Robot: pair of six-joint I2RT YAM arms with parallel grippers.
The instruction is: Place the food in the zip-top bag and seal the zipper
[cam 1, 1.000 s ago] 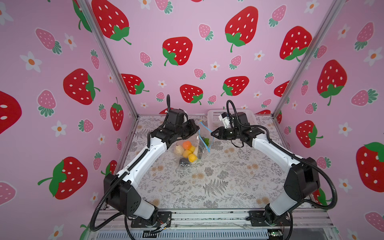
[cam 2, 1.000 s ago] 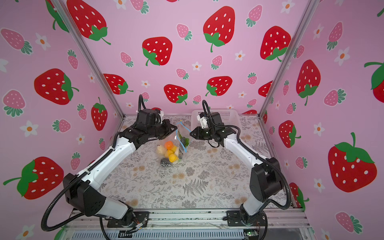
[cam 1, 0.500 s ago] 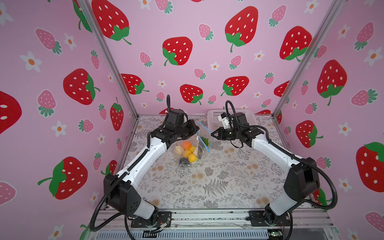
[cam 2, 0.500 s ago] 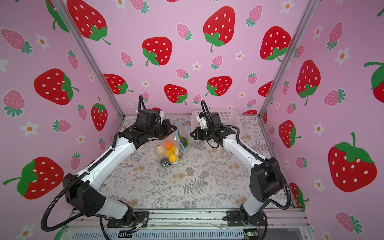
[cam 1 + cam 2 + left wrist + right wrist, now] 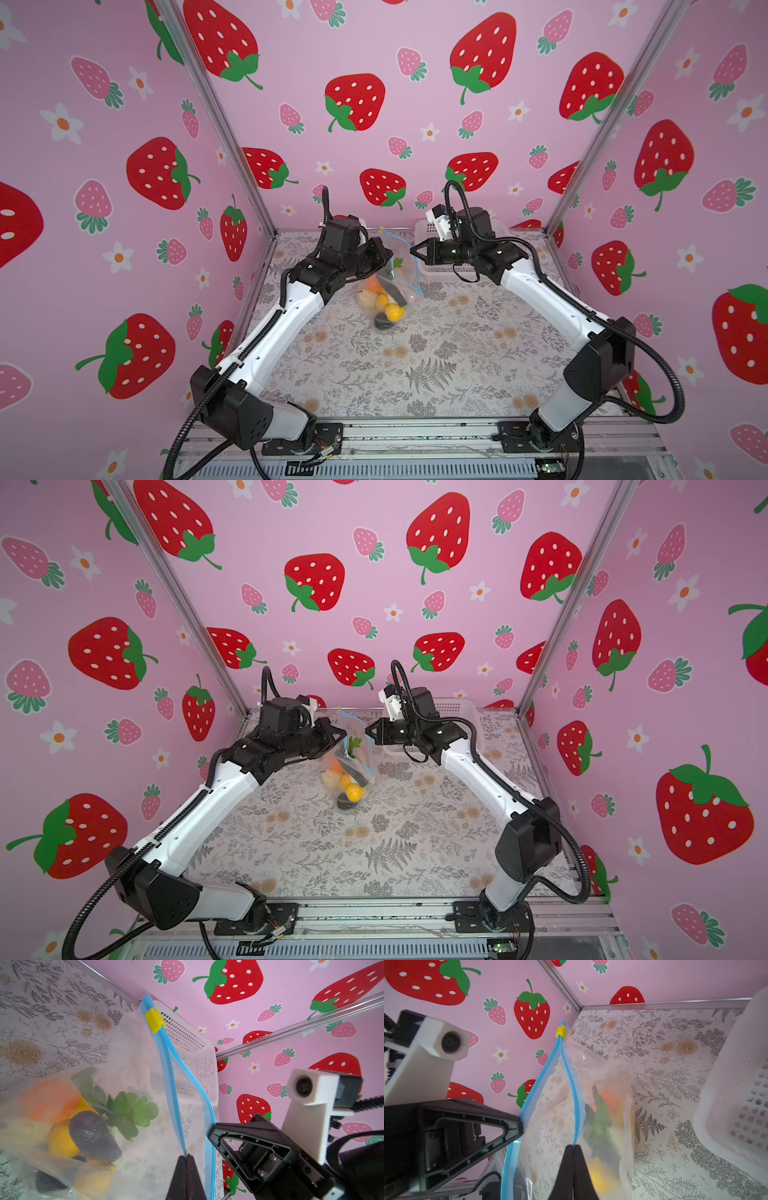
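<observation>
The zip-top bag (image 5: pixel 402 266) (image 5: pixel 358 750) hangs between both grippers, its bottom resting on the table. The food (image 5: pixel 384 301) (image 5: pixel 348 783) lies inside it: a green leafy piece (image 5: pixel 133 1111), a dark piece (image 5: pixel 91 1136), and orange and yellow pieces. The blue zipper (image 5: pixel 168 1068) (image 5: pixel 572 1084) stands parted into two lips that meet at a yellow slider (image 5: pixel 154 1020) (image 5: pixel 561 1031). My left gripper (image 5: pixel 187 1155) (image 5: pixel 390 254) is shut on one lip. My right gripper (image 5: pixel 573 1146) (image 5: pixel 412 251) is shut on the other lip.
A white perforated basket (image 5: pixel 446 272) (image 5: pixel 737 1095) stands at the back right, just behind the right gripper. The pink strawberry walls close in the floral table (image 5: pixel 415 374) at the back and both sides.
My right gripper has moved slightly left to the bag's mouth and shut on a zipper lip. The left gripper has risen a little, and the bag has shifted, its mouth up and its food to the right.
</observation>
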